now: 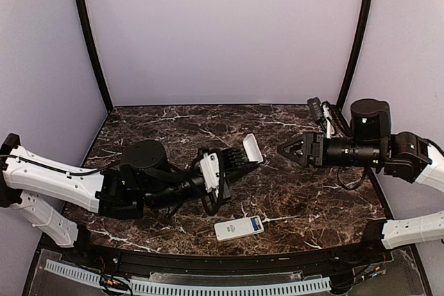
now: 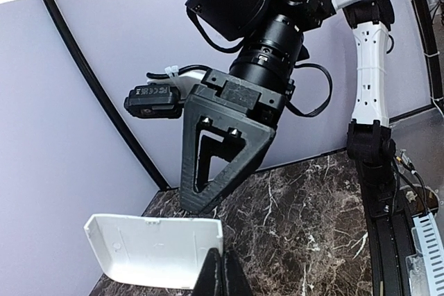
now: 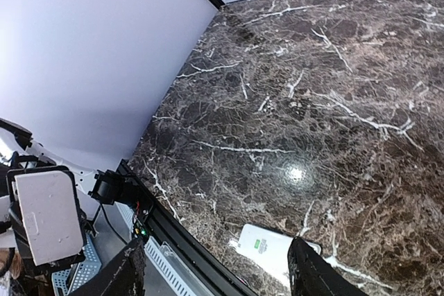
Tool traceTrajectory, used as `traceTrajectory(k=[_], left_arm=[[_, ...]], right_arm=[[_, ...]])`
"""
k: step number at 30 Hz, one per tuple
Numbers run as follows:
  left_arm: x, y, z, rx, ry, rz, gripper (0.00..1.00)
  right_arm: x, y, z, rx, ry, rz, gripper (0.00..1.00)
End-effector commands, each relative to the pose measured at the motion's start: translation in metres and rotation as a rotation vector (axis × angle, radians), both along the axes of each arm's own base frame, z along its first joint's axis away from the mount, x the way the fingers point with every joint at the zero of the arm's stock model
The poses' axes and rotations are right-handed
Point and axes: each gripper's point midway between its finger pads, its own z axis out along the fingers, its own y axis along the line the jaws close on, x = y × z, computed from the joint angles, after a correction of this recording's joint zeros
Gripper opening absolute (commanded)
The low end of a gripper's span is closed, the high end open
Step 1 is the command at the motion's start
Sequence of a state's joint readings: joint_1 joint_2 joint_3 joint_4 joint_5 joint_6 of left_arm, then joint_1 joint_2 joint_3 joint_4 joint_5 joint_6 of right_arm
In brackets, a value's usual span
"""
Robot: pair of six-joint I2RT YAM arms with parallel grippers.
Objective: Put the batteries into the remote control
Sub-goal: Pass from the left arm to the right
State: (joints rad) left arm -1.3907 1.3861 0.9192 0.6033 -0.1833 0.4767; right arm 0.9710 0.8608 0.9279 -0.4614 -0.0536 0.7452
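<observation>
My left pincer (image 1: 242, 158) is clenched on the edge of a small white rectangular plastic cover piece (image 1: 252, 149), held above the middle of the dark marble worktop (image 1: 166, 126). The slim white rectangular plastic remote control (image 1: 238, 228) lies by the front edge, green label up. I see no loose batteries. A bluish patch at its right end may be them, seated. If so, only refitting the cover piece remains. My right pincer (image 1: 283, 149) hangs released and empty, nearer the right edge.
</observation>
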Motion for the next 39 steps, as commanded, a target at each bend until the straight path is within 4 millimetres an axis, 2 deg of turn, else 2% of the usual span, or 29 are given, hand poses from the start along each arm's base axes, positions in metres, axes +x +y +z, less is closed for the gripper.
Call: traceTrajectory(k=[1, 6, 12, 15, 19, 22, 27, 30, 33, 35, 39], left_arm=[[-0.001, 0.001, 0.046, -0.127, -0.001, -0.072, 0.0], [0.004, 0.001, 0.062, -0.16, -0.011, -0.086, 0.0], [0.009, 0.009, 0.075, -0.207, 0.016, -0.1, 0.0], [0.006, 0.011, 0.082, -0.235, 0.028, -0.146, 0.0], [0.007, 0.014, 0.104, -0.279, -0.001, -0.176, 0.0], [0.006, 0.009, 0.116, -0.289, -0.05, -0.188, 0.0], [0.004, 0.008, 0.155, -0.369, -0.132, -0.222, 0.0], [-0.003, 0.011, 0.177, -0.425, -0.147, -0.285, 0.0], [-0.011, 0.014, 0.191, -0.48, -0.124, -0.359, 0.0], [-0.017, 0.018, 0.198, -0.511, -0.107, -0.424, 0.0], [-0.015, 0.026, 0.206, -0.56, -0.044, -0.495, 0.0]], right_arm=[[0.0, 0.012, 0.031, 0.09, -0.125, 0.089, 0.68], [0.002, 0.021, 0.041, 0.116, -0.151, 0.135, 0.69], [0.005, 0.028, 0.039, 0.09, -0.145, 0.151, 0.69], [0.006, 0.029, 0.047, 0.101, -0.159, 0.154, 0.69], [0.007, 0.03, 0.071, 0.13, -0.21, 0.157, 0.69], [0.007, 0.033, 0.09, 0.161, -0.247, 0.172, 0.69], [0.006, 0.04, 0.126, 0.236, -0.327, 0.196, 0.69], [-0.002, 0.049, 0.157, 0.341, -0.366, 0.259, 0.68], [-0.015, 0.055, 0.184, 0.453, -0.405, 0.336, 0.67], [-0.024, 0.053, 0.198, 0.503, -0.435, 0.375, 0.67], [-0.031, 0.044, 0.211, 0.543, -0.467, 0.376, 0.67]])
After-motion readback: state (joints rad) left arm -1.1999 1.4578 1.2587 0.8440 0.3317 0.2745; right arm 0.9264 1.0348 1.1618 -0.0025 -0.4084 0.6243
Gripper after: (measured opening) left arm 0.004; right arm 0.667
